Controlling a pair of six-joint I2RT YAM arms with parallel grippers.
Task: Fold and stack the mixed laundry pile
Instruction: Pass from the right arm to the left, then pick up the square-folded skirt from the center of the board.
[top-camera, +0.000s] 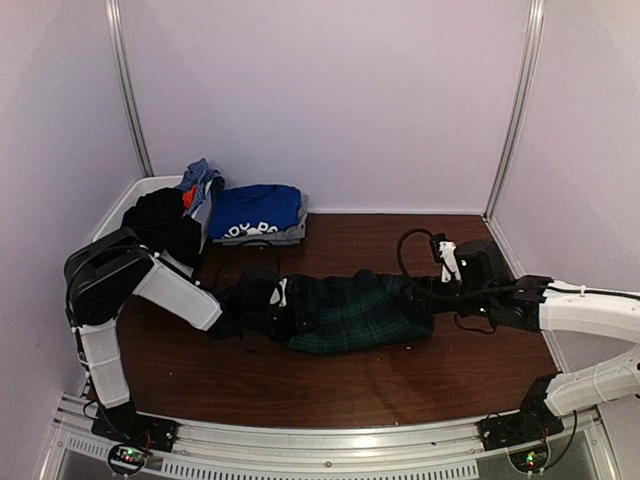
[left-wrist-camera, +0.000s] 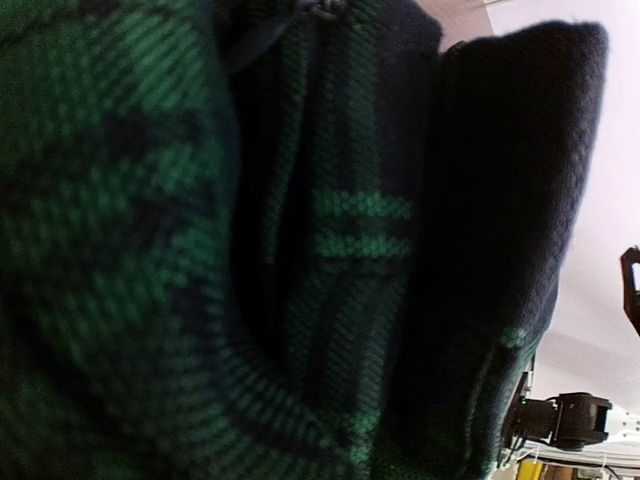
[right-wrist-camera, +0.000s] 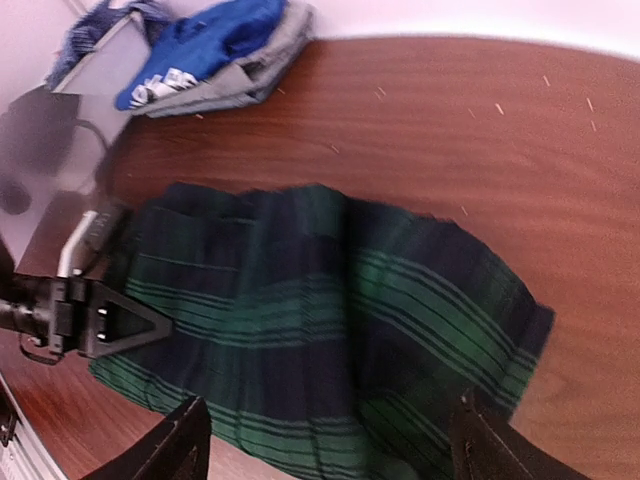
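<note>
1. Skirt (top-camera: 355, 312): a dark green and navy tartan with thin bright green lines. It lies rumpled, with raised folds, in the middle of the table (top-camera: 400, 385).
2. Close up, the weave shows fine diagonal ribs, and a plain navy band runs along one edge.
3. The left claw (right-wrist-camera: 150, 322) is pinched narrow on the skirt's left edge, and the cloth fills its camera.
4. The right claw (right-wrist-camera: 330, 405) hangs above the skirt's right end with its fingers wide apart and nothing between them.
5. A blue T-shirt (top-camera: 258, 210), a soft knit with white print, sits folded into a rectangle on a folded grey garment (top-camera: 275, 238). Both are at the back of the table, apart from the skirt.
6. Just beside them, a white plastic basket (top-camera: 128, 198) holds loosely heaped black clothes (top-camera: 165, 222) and a multicoloured piece (top-camera: 200, 180).
7. The table is smooth, with a brown wood grain.
</note>
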